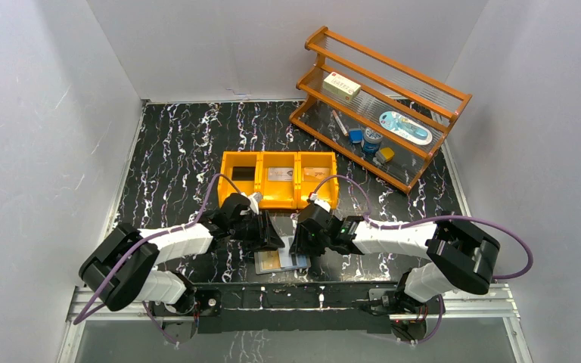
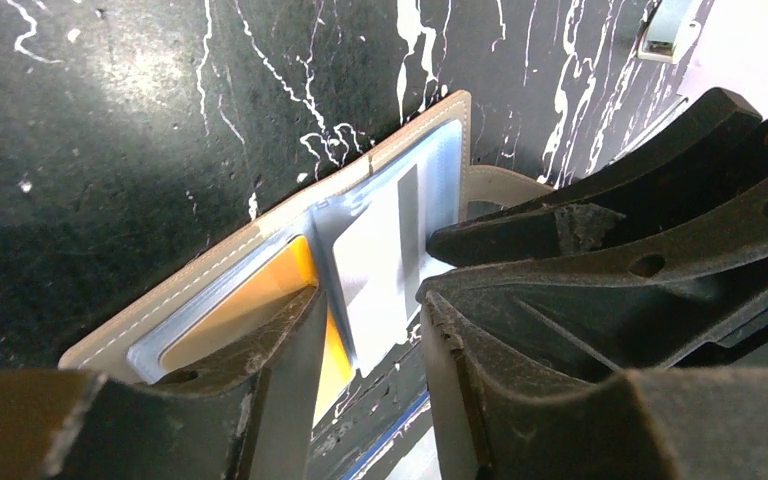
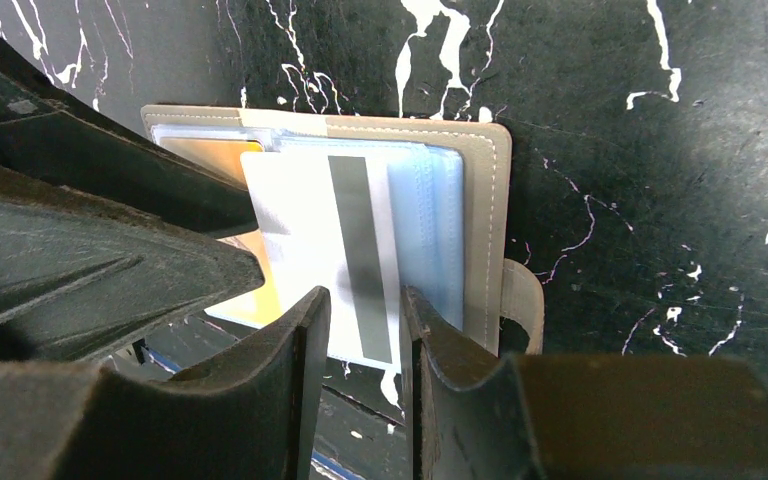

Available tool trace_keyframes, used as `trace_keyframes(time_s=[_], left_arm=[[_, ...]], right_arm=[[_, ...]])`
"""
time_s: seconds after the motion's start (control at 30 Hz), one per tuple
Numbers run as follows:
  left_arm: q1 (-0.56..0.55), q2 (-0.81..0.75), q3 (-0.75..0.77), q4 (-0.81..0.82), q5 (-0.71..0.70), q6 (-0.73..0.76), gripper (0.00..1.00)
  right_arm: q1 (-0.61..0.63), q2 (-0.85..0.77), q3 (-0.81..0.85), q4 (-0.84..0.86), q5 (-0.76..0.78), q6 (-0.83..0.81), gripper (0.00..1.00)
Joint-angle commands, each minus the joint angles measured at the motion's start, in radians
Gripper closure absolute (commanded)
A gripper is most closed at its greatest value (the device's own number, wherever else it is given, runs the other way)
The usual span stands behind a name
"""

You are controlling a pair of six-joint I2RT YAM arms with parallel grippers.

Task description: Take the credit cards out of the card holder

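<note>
From the top, can make out only part of the holder, lying open on the black marbled surface at 6 o'clock from the bin and mostly hidden by both wrists. On the left wrist, find an orange card tucked in one leaf and a silver card partly out of the other. Note the left fingers spread apart astride that card's corner, gripping nothing. On the right wrist, see the right fingers barely parted over the card's dark stripe; cannot tell whether touching. Blocked at 9 o'clock there by the other arm. Beyond the bin at 2 o'clock, a rack, close by.
</note>
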Motion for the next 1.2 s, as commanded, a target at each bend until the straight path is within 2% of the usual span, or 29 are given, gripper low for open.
trace_keyframes(time_s=[0.0,0.2,0.5,0.8,0.97,1.07,1.17], left_arm=[[-0.010,0.042,-0.018,0.034,0.009,-0.019,0.62],[-0.015,0.075,-0.053,0.072,-0.011,-0.036,0.66],[-0.016,0.084,-0.069,0.127,-0.006,-0.053,0.82],[-0.016,0.012,-0.039,0.022,-0.044,-0.011,0.85],[-0.016,0.015,-0.033,0.059,0.005,-0.003,0.83],[-0.017,0.026,-0.027,0.080,0.037,-0.002,0.85],[-0.017,0.017,-0.021,0.064,0.022,0.001,0.93]], right_arm=[[0.002,0.022,-0.019,-0.016,0.021,0.014,0.60],[0.002,0.031,-0.018,-0.004,0.014,0.017,0.60],[0.002,0.048,-0.011,0.003,0.002,0.024,0.60],[0.002,0.016,-0.027,-0.025,0.046,0.048,0.60],[-0.001,0.016,-0.027,-0.026,0.048,0.051,0.60],[0.000,0.015,-0.027,-0.026,0.050,0.053,0.60],[0.000,0.015,-0.025,-0.034,0.057,0.056,0.60]])
